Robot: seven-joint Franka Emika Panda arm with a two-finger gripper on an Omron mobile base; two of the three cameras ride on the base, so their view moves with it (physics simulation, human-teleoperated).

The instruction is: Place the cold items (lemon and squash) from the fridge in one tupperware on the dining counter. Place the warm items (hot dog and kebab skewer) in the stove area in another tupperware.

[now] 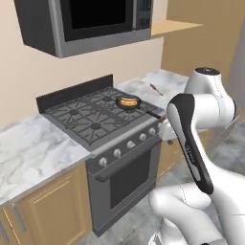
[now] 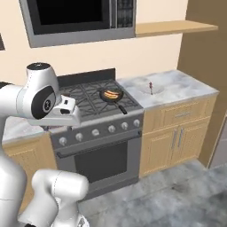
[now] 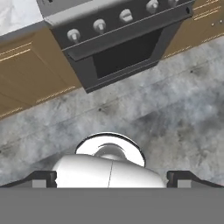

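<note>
- Hot dog (image 1: 127,101) is seen in a small dark pan (image 1: 130,104) on the front right burner of the stove (image 1: 95,119); the pan handle is pointed toward the stove's front right corner.
- Hot dog long axis is laid roughly across the stove, left to right.
- Kebab skewer (image 2: 151,87) is seen on the marble bench (image 2: 177,91) right of the stove, well apart from the pan; its axis cannot be told, too small.
- Pincer (image 3: 112,177) is aimed down at the grey floor (image 3: 175,109) in front of the oven door (image 3: 124,54), well apart from both items and above bench level.
- Pincer fingers (image 3: 43,178) are spread fully wide; nothing is held or touched.
</note>
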